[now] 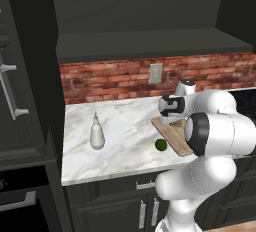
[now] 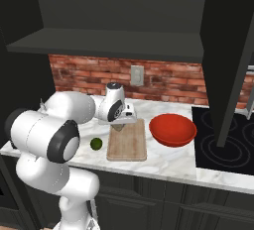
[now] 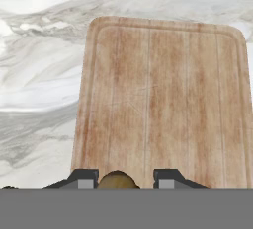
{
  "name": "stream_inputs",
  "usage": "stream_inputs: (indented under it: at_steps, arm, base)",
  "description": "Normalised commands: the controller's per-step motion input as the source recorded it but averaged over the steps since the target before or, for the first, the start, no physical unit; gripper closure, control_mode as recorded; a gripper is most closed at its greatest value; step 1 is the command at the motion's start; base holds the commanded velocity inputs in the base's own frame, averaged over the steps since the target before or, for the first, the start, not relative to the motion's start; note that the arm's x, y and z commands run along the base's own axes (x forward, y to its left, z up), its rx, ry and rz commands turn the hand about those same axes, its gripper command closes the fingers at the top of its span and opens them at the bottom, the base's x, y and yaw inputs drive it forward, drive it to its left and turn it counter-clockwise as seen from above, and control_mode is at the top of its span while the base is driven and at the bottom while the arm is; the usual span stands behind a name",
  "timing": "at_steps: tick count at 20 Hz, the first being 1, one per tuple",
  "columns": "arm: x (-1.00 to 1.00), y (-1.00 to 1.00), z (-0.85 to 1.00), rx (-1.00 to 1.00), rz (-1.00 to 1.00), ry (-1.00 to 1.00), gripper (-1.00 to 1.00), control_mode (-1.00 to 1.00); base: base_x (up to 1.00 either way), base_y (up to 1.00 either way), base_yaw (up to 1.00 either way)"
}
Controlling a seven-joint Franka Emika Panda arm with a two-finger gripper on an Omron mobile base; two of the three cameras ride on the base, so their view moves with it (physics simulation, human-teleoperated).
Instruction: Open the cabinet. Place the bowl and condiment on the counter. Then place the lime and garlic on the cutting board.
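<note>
Marble counter (image 2: 173,162) holds cutting board (image 3: 163,99). Gripper (image 3: 118,179) clamped on garlic (image 3: 117,179), low over board's near end. Garlic placement in hand; next: release. Lime (image 2: 96,143) beside board, left.

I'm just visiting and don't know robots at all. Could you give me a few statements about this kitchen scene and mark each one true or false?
1. The red bowl sits on the marble counter, between the cutting board and the stovetop. True.

2. The lime is lying on the cutting board. False: it rests on the counter just beside the board's edge.

3. A brownish garlic sits between the jaws of the gripper, over the board. True.

4. The white condiment bottle has tipped over. False: it stands upright on the counter, nozzle pointing up.

5. The cabinet doors are closed. False: a door hangs open at the right in the right base view, and the shelf inside is visible.
</note>
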Motion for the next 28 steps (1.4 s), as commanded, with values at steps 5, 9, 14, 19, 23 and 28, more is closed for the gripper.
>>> stream_inputs:
  at_steps: [5, 9, 14, 19, 23, 28]
  arm:
    - [0.00, -0.05, -0.21, 0.00, 0.00, 0.00, 1.00, -1.00]
    - [0.00, -0.13, -0.16, 0.00, 0.00, 0.00, 1.00, -1.00]
    - [0.00, -0.15, -0.19, 0.00, -0.01, 0.00, 1.00, -1.00]
    - [0.00, -0.08, -0.22, 0.00, -0.01, 0.00, 1.00, -1.00]
    - [0.00, -0.01, -0.23, 0.00, -0.01, 0.00, 1.00, -1.00]
    - [0.00, 0.00, -0.18, -0.01, -0.01, 0.00, -1.00, -1.00]
  base:
    - [0.00, 0.00, 0.00]
    - [0.00, 0.00, 0.00]
    - [0.00, 0.00, 0.00]
    - [0.00, 0.00, 0.00]
    - [0.00, 0.00, 0.00]
    - [0.00, 0.00, 0.00]
